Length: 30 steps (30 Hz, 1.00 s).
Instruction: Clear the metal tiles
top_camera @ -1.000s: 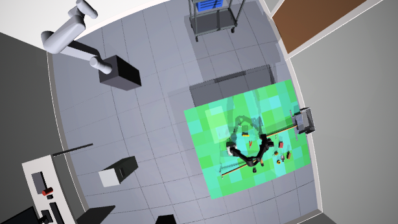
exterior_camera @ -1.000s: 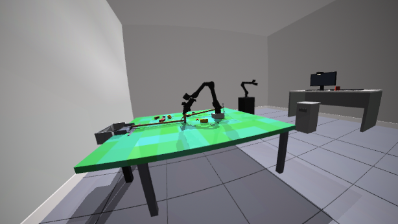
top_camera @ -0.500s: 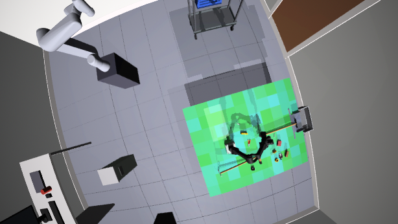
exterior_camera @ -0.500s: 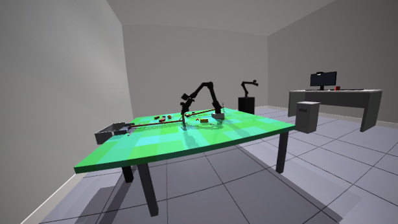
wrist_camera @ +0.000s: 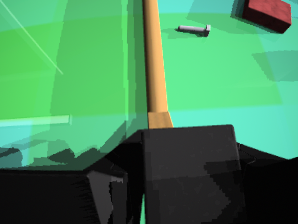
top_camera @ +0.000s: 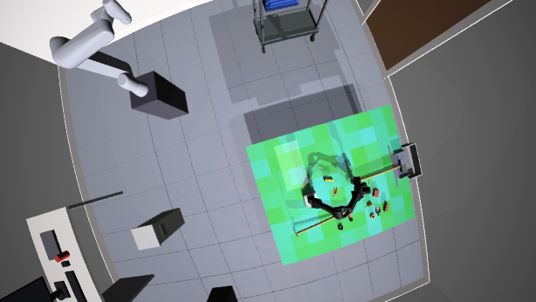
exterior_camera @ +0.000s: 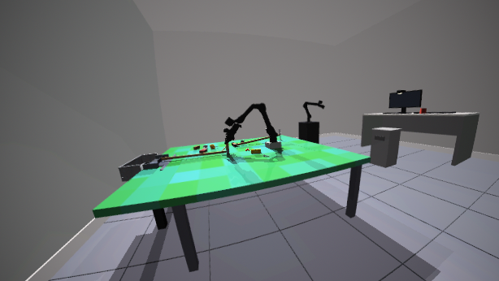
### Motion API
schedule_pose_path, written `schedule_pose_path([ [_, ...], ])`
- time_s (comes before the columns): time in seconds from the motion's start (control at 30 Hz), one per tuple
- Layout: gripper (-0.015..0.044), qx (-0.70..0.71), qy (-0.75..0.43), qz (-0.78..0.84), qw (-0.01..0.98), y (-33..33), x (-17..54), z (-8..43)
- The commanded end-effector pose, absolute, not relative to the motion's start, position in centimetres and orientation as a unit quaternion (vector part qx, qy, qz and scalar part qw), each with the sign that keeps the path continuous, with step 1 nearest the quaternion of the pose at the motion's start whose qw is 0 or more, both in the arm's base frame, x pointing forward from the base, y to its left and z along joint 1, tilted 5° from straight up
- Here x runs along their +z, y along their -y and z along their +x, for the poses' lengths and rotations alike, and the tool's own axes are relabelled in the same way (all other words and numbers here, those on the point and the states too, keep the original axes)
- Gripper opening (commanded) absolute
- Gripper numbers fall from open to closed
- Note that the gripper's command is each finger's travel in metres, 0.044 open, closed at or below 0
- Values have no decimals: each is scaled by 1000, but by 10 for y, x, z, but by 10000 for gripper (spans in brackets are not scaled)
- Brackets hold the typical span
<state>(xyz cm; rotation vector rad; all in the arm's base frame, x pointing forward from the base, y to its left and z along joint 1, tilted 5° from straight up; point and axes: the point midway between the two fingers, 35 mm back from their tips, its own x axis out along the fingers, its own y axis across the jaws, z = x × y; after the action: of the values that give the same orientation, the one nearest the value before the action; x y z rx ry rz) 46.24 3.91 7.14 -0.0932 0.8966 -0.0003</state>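
Note:
My gripper (top_camera: 358, 180) (exterior_camera: 227, 152) is shut on the wooden handle of the long scraper (top_camera: 381, 172) (exterior_camera: 195, 155) (wrist_camera: 156, 65), low over the table. In the wrist view the handle runs up and away from the dark fingers. Its far end reaches over the grey steel bench plate (top_camera: 396, 158) (exterior_camera: 151, 164) at the table's edge. The catch box (top_camera: 414, 160) (exterior_camera: 131, 167) is on the plate's far side, past the table edge. The scraper's head is too small to make out clearly. I cannot tell any metal tiles apart on the plate or in the box.
A second long-handled tool (top_camera: 315, 225) (exterior_camera: 258, 140) lies on the table on the other side. A red block (top_camera: 375, 192) (wrist_camera: 267, 15), a bolt (wrist_camera: 194, 29) and several small items lie beside the scraper's handle. A yellow block (top_camera: 328, 179) (exterior_camera: 255, 151) lies near the arm's base.

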Motion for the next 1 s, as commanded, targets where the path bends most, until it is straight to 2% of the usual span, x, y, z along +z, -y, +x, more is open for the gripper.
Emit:
schedule_pose_path([
  [0.0, 0, 3, -425, -46, 904, -41, 78, 473],
  [0.97, 0, 3, -423, -46, 905, -44, 81, 514],
])
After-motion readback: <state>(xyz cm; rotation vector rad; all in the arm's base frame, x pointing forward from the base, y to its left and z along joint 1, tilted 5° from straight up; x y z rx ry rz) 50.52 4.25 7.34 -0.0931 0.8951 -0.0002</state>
